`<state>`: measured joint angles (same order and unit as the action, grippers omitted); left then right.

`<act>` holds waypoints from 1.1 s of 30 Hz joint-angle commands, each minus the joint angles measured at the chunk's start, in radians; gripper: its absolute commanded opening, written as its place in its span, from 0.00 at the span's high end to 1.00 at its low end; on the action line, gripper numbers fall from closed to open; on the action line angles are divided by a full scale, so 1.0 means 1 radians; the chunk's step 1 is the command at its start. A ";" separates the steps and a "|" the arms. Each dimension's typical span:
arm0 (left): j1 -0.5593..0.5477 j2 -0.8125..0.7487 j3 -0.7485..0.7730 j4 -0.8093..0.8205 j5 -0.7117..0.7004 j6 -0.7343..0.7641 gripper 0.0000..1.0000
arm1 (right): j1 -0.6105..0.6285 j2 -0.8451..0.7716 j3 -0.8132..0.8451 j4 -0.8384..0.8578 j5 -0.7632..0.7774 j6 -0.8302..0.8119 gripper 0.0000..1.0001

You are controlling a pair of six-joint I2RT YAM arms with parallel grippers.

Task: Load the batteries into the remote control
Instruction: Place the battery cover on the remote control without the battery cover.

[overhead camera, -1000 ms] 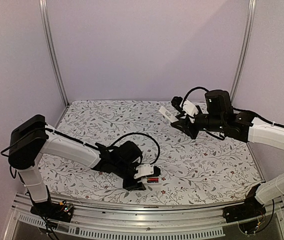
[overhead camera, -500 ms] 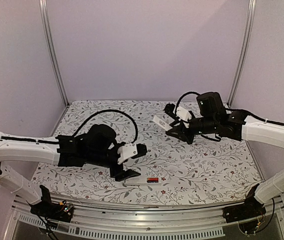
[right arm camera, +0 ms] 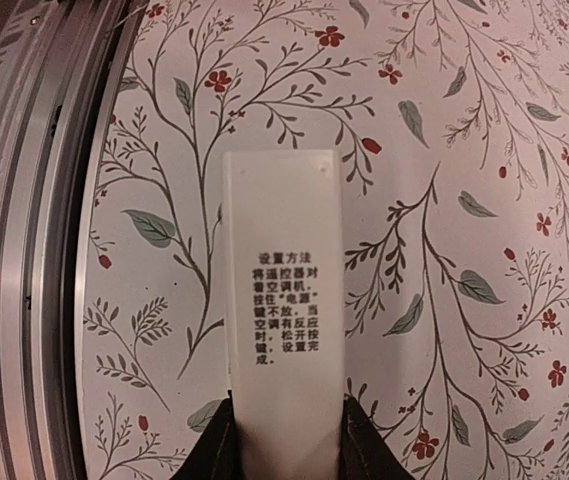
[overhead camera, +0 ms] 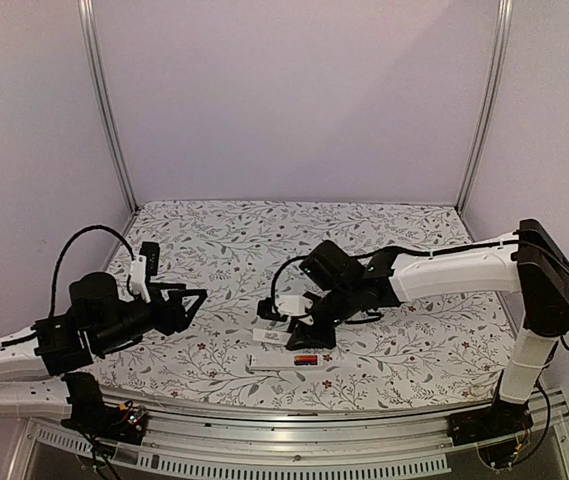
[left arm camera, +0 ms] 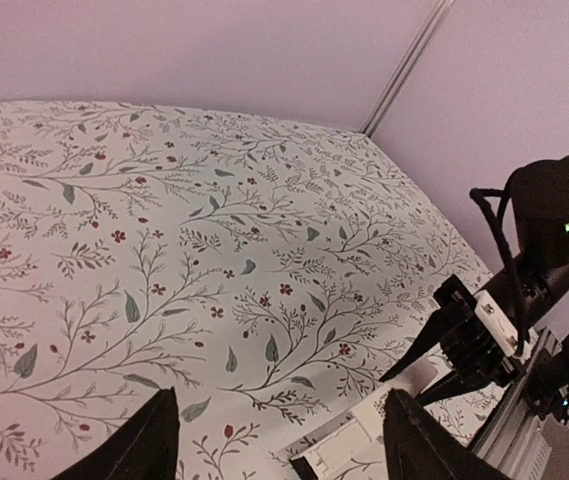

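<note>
Hovering at the left of the top view, the left jaws stand wide with nothing between them. At lower centre the remote [overhead camera: 282, 361] lies near the desk's [overhead camera: 414, 340] front edge. A dark-and-red patch in it reads as the batteries [overhead camera: 307, 359] seated, so loading looks done. Just above it in the frame, the right jaws pinch a white cover [right arm camera: 282, 300]; fitting that looks like what is left. Floral cloth [left arm camera: 164, 200] covers the desk, and plain lilac walls [overhead camera: 294, 90] with metal posts [overhead camera: 106, 110] enclose it.
</note>
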<state>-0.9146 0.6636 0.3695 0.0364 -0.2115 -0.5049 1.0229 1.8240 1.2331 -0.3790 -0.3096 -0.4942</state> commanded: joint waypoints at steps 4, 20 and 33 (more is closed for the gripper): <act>-0.147 0.162 -0.054 0.025 -0.207 -0.293 0.29 | 0.052 0.076 0.056 -0.098 0.042 0.007 0.82; -0.168 0.291 -0.088 0.112 -0.159 -0.234 0.23 | 0.070 0.155 0.146 -0.147 0.084 0.041 0.80; -0.169 0.353 -0.072 0.115 -0.159 -0.200 0.23 | 0.074 0.192 0.161 -0.149 0.048 0.055 0.76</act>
<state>-1.0714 1.0088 0.2962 0.1417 -0.3573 -0.7254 1.0866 2.0014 1.3830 -0.5129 -0.2440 -0.4564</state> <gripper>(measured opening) 0.768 0.280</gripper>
